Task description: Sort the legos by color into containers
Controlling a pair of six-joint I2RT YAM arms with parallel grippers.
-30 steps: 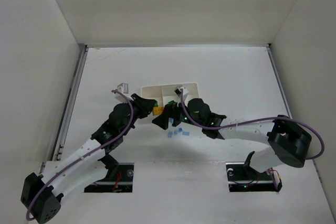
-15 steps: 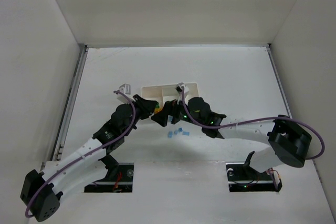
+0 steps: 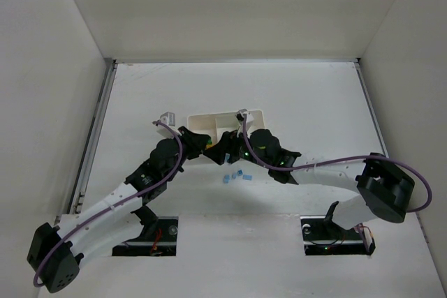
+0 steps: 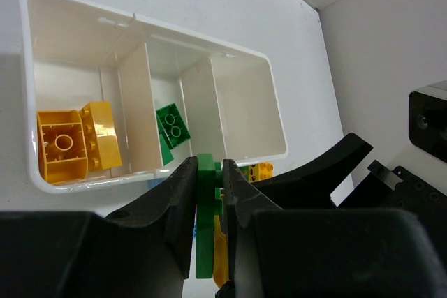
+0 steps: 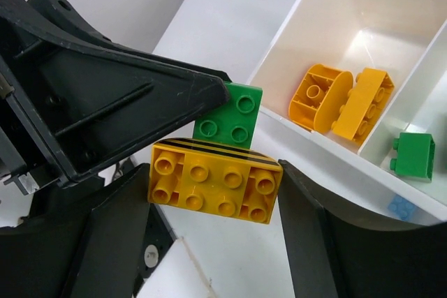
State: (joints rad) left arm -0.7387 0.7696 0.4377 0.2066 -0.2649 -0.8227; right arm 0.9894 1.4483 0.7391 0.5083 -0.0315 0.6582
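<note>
My left gripper (image 4: 208, 169) is shut on a green lego (image 4: 204, 193) held on edge just in front of the white tray (image 4: 251, 82). My right gripper (image 5: 213, 172) is shut on a yellow lego with black stripes (image 5: 213, 183), which touches that green lego (image 5: 230, 116). Both grippers (image 3: 202, 144) (image 3: 221, 150) meet at the tray's near wall (image 3: 209, 120). The tray's left compartment holds two yellow legos (image 4: 73, 144), the middle one a green lego (image 4: 172, 125), and the right one (image 4: 248, 102) shows nothing. Light blue legos (image 3: 237, 176) lie on the table.
A small grey part of my left arm shows left of the tray. White walls enclose the table on three sides. The left arm's black fingers (image 5: 126, 95) fill the left side of the right wrist view.
Both grippers, with the joined green and yellow legos, have shifted slightly toward the tray's near wall. The tray and the blue legos have not moved.
</note>
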